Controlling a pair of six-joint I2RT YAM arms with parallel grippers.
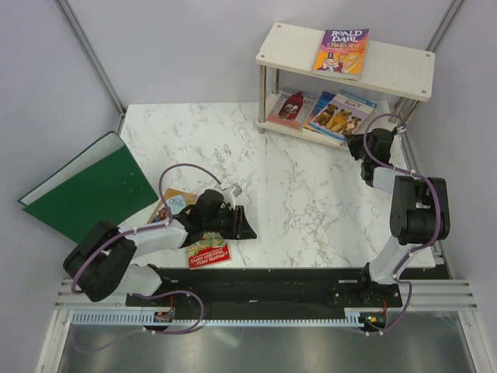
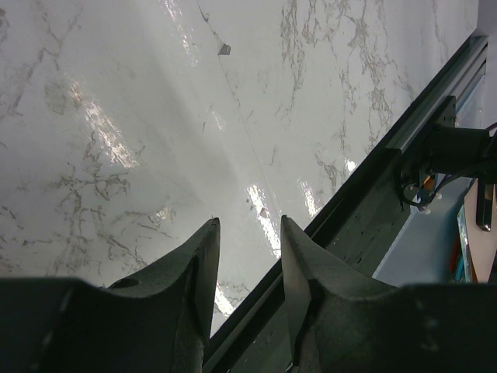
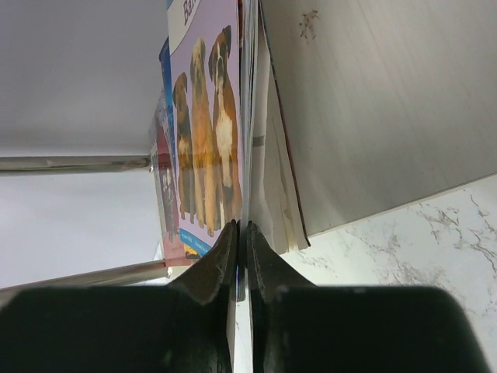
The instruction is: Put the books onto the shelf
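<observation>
The shelf (image 1: 295, 47) stands at the back right. A purple-yellow Roald Dahl book (image 1: 342, 51) lies on its top board. On the lower board lie a red figure book (image 1: 291, 107) and the dogs-cover book (image 1: 342, 115) on top of a blue one. My right gripper (image 1: 359, 146) is at the dogs-cover book's near edge. In the right wrist view its jaws (image 3: 242, 227) are shut on the thin edge of that book (image 3: 206, 116). A tan book (image 1: 172, 206) and a red-green book (image 1: 208, 252) lie on the table beside my left arm. My left gripper (image 1: 247, 225) (image 2: 250, 221) hangs open and holds nothing.
A large green folder (image 1: 85, 186) lies at the table's left edge. The black base rail (image 2: 365, 202) runs along the near edge, close under the left gripper. A silver shelf leg (image 3: 70, 163) and the lower board (image 3: 388, 101) are close around the right gripper.
</observation>
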